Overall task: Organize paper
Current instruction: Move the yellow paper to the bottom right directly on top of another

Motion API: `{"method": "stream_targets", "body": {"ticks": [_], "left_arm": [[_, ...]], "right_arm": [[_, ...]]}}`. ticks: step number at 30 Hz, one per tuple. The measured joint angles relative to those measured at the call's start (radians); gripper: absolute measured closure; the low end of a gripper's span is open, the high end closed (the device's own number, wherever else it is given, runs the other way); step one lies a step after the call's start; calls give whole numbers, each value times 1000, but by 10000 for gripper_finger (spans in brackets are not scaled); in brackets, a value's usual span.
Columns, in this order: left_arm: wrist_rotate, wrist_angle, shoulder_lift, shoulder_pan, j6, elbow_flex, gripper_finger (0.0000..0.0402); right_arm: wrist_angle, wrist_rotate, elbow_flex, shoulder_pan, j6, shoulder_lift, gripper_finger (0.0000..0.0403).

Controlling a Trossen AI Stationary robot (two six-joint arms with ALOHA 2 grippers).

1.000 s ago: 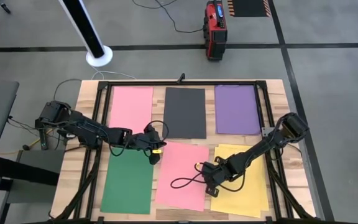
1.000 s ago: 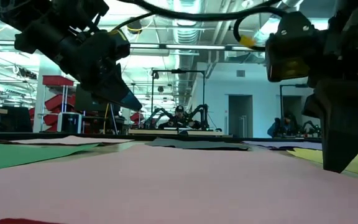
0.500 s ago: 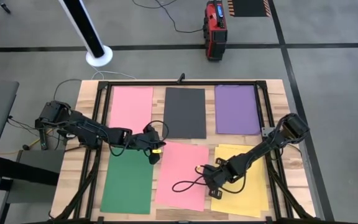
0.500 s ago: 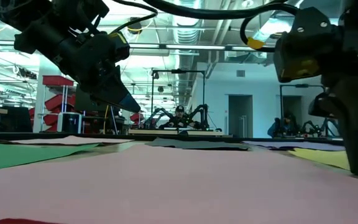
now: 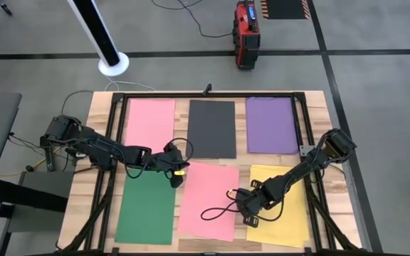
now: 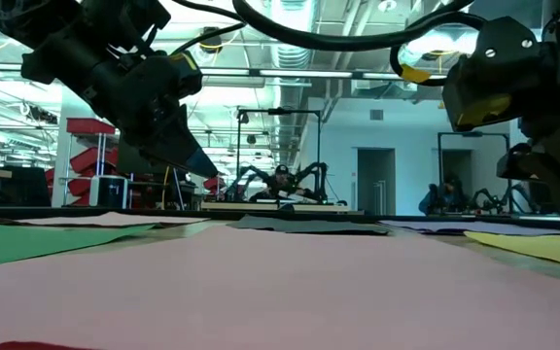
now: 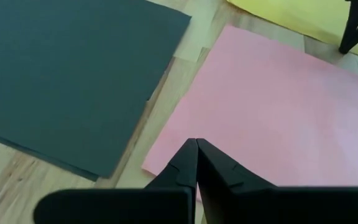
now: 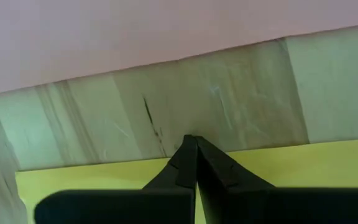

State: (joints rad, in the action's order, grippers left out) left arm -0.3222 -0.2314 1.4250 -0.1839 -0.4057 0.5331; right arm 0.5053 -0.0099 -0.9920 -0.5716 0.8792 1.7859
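The right gripper [image 5: 248, 218] has its two fingers pressed together with nothing between them, tips down on the near left corner area of the yellow sheet [image 5: 282, 206], right at the strip of bare wood that parts it from the front pink sheet [image 5: 208, 199]. The left gripper [image 5: 179, 178] is likewise closed and empty, poised above the gap where the green sheet [image 5: 147, 208], the front pink sheet and the dark grey sheet [image 5: 213, 128] come near one another; in the low view it hangs clear of the paper. All six sheets lie flat on the wooden table [image 5: 99, 114] in two rows of three, each with its long axis running front to back: the rear pink sheet [image 5: 150, 122], dark grey and the purple sheet [image 5: 271, 124] behind, green, pink and yellow in front. The yellow and front pink sheets sit slightly skewed.
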Motion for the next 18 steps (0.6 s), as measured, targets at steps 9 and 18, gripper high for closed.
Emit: {"method": "stream_targets", "body": {"ticks": [9,18], "left_arm": [[-1,9,0,0,0,0,401],[-2,12,0,0,1,0,401]], "right_arm": [[40,2,-13,0,-40,0,403],[137,32,-91,-15,-125,3,403]]}}
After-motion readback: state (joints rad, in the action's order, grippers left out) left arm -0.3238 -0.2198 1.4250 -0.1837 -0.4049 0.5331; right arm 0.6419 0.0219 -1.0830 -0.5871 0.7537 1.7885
